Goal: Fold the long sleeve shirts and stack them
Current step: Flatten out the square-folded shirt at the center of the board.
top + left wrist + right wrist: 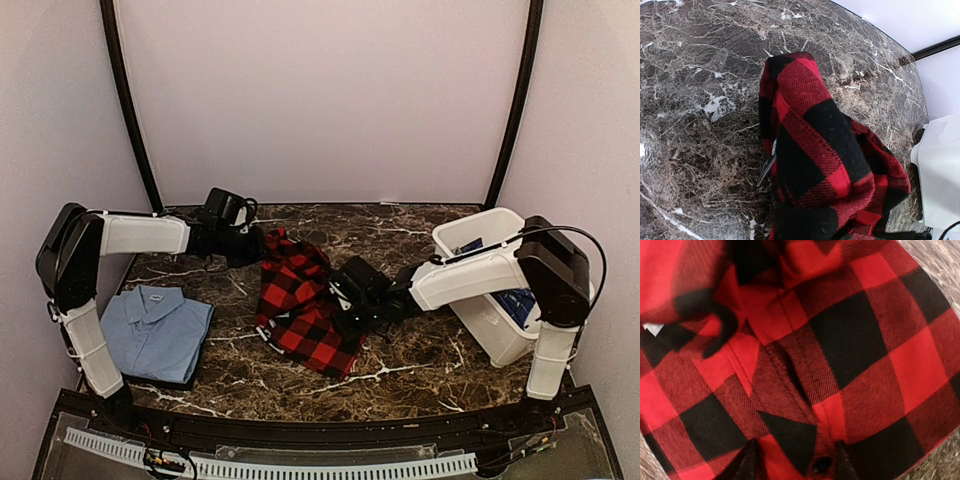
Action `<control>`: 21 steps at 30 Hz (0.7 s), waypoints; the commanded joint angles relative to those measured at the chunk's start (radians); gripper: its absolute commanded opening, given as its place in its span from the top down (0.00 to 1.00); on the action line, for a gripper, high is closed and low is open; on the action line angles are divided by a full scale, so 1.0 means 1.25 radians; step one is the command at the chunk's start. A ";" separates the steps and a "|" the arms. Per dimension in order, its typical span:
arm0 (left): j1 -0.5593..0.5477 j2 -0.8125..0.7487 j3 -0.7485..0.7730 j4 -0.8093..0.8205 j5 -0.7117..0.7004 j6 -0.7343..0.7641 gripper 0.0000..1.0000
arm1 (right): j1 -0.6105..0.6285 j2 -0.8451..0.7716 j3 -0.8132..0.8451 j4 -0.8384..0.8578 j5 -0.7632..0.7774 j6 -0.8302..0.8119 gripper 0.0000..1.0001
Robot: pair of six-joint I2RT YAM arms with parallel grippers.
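White-shelled left arm and right arm showed black joints, black left gripper and right gripper, plus one thin black cable.

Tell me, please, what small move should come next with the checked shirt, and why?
Probably close the right pincer on the checked shirt: it stands open just over the crumpled cloth, while the left pincer is shut on the far corner, so both could lift and spread it.
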 commanded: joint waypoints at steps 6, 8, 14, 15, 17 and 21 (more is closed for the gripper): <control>0.030 0.098 0.125 0.030 0.043 -0.005 1.00 | 0.153 -0.067 -0.021 -0.080 0.014 0.286 0.95; 0.042 0.129 0.157 0.038 0.061 -0.010 1.00 | 0.206 -0.078 -0.025 -0.088 0.024 0.386 0.92; 0.073 0.236 0.275 0.042 0.152 -0.051 1.00 | 0.291 -0.105 -0.041 -0.075 0.072 0.540 0.57; 0.074 0.257 0.302 0.056 0.167 -0.054 1.00 | 0.289 -0.112 -0.036 -0.082 0.091 0.544 0.51; 0.075 0.282 0.334 0.059 0.201 -0.063 0.99 | 0.282 -0.114 -0.007 -0.118 0.130 0.542 0.39; 0.078 0.301 0.377 0.051 0.211 -0.062 0.93 | 0.247 -0.109 0.067 -0.169 0.181 0.499 0.28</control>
